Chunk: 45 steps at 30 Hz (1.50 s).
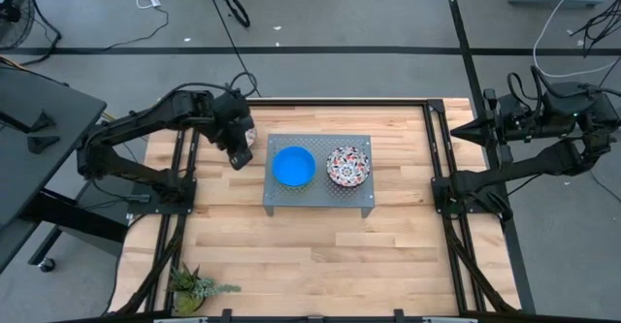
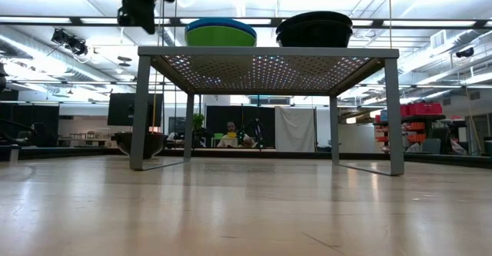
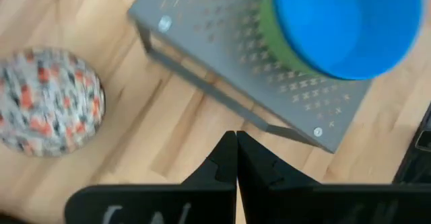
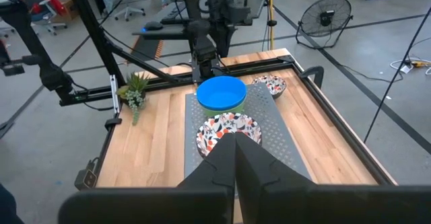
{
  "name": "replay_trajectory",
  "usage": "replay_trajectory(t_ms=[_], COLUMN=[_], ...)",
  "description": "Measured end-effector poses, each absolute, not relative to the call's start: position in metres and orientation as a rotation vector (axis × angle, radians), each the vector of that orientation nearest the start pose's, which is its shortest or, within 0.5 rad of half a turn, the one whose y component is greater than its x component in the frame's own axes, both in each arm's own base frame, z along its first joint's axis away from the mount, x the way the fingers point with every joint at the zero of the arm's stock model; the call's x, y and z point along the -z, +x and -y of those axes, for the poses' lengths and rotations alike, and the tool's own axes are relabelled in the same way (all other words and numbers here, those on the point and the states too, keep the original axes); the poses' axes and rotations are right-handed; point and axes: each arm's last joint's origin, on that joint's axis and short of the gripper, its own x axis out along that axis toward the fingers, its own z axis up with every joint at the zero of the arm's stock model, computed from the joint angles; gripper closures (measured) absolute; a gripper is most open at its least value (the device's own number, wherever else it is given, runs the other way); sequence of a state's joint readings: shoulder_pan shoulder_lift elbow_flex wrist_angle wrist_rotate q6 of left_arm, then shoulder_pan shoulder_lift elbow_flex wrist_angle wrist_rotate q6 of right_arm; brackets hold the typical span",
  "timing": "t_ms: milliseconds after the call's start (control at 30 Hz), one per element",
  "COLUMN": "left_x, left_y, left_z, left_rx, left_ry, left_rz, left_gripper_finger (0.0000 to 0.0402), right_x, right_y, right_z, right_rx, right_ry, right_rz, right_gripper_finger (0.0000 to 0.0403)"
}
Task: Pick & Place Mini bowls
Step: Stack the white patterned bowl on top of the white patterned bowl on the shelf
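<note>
Left tool (image 1: 240, 154) clenched on nothing, raised beside the grey perforated metal tray (image 1: 281, 199) on the wooden bench (image 1: 310, 255). Below it on the bench, touching nothing, a white floral mini bowl (image 3: 48, 101). On the tray, bright blue bowl (image 1: 293, 166) stacked in a green bowl (image 3: 269, 32), next to another floral bowl (image 1: 348, 165). Right tool (image 4: 235, 138) clenched, empty, parked above the bench near its right edge.

Bright blue bowl (image 1: 293, 166) over green; red-and-dark floral bowl (image 1: 348, 165); grey tray (image 1: 320, 194).
</note>
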<state>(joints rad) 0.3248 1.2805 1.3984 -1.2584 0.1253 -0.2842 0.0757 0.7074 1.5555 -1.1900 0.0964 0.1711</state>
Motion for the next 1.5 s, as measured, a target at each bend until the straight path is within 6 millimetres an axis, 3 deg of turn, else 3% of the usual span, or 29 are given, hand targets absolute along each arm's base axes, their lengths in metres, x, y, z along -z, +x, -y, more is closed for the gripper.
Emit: replay_trajectory(t_ms=[200, 633, 833, 1233, 1500], left_x=[-0.334, -0.281, -0.275, -0.268, -0.248], left_y=[0.207, 0.195, 0.195, 0.197, 0.189], left_z=[-0.073, -0.086, -0.090, -0.098, -0.105], left_rx=[-0.474, -0.585, -0.417, -0.299, -0.349], left_ry=[-0.680, -0.664, -0.499, -0.276, -0.200], left_rz=[-1.149, -1.296, -1.342, -1.389, -1.454], left_gripper_finger=[0.0400, 0.0393, 0.0337, 0.0186, 0.0157], right_x=[-0.466, -0.466, -0.466, -0.466, -0.466], right_y=[0.027, 0.028, 0.028, 0.028, 0.027], right_z=[0.001, 0.001, 0.001, 0.001, 0.001], right_rx=[0.050, 0.050, 0.050, 0.050, 0.049], right_ry=[0.140, 0.140, 0.140, 0.140, 0.140], right_rz=[-0.338, -0.338, -0.338, -0.338, -0.338], right_gripper_finger=[0.0396, 0.0396, 0.0396, 0.0396, 0.0396])
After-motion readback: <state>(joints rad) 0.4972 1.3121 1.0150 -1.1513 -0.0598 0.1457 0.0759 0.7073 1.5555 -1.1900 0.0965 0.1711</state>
